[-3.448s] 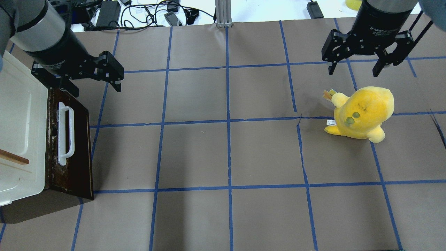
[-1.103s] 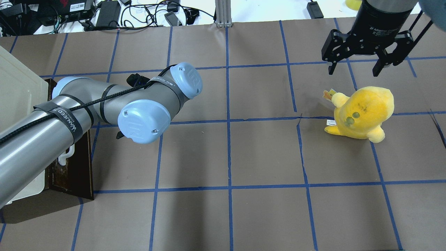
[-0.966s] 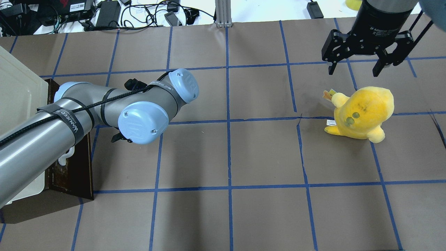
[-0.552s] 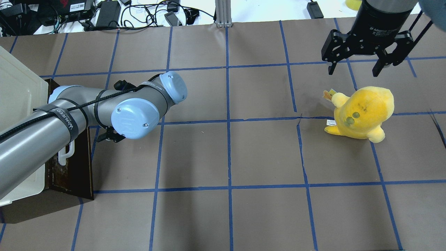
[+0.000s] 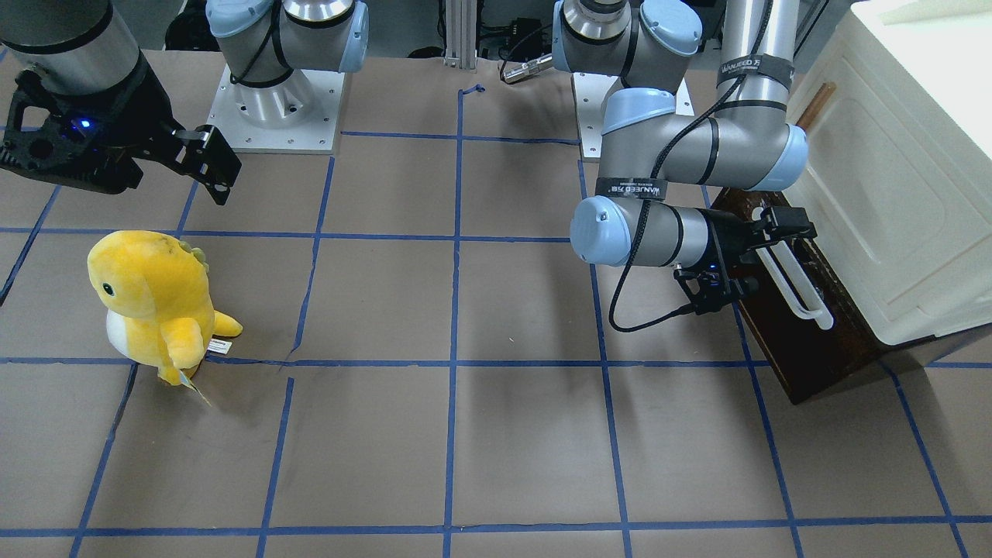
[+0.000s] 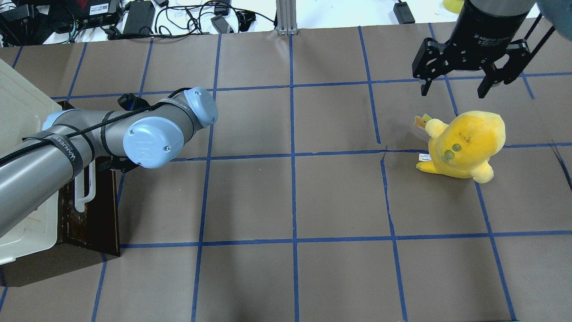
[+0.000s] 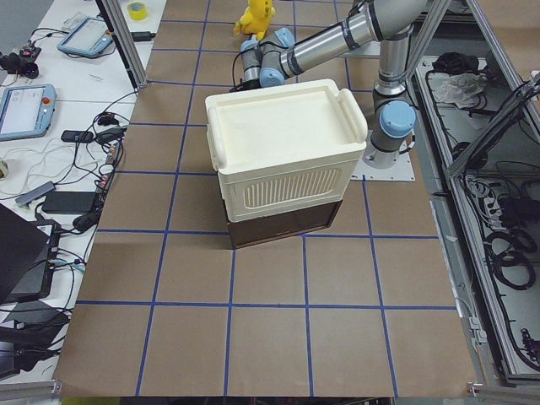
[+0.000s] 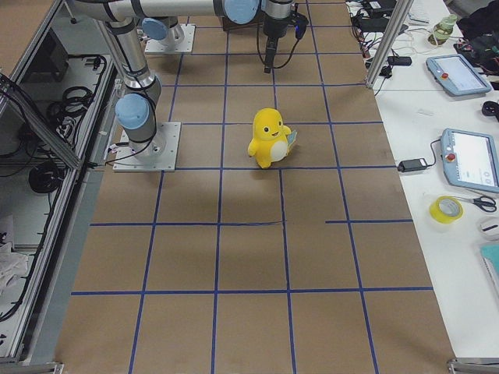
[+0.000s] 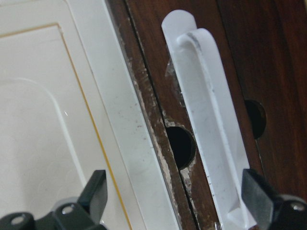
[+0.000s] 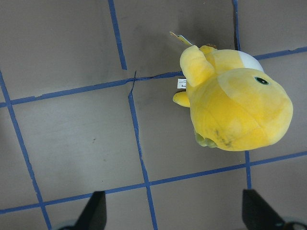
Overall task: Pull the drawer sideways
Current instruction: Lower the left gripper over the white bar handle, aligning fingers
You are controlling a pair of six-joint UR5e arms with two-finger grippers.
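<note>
Drawer [image 5: 806,341] front sits low under the cream-white cabinet [image 5: 891,194] at the worktop's [image 6: 290,201] left end, white bar handle [image 5: 798,291] facing out. Left claw [image 9: 175,199] is right at it, 2 fingers spread wide, the handle between them, not closed on it. Right claw [image 6: 452,91] hangs wide open and empty near the yellow plush toy [image 6: 464,143], well apart from the drawer.

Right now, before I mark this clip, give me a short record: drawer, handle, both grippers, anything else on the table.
drawer: dark front, looks closed, no pale sides showing
left gripper: open, facing the drawer front
handle: white bar, framed between its fingers in the wrist view; contact unclear
right gripper: open, empty, over the table near the plush toy
plush toy: yellow, upright, far from the drawer
</note>
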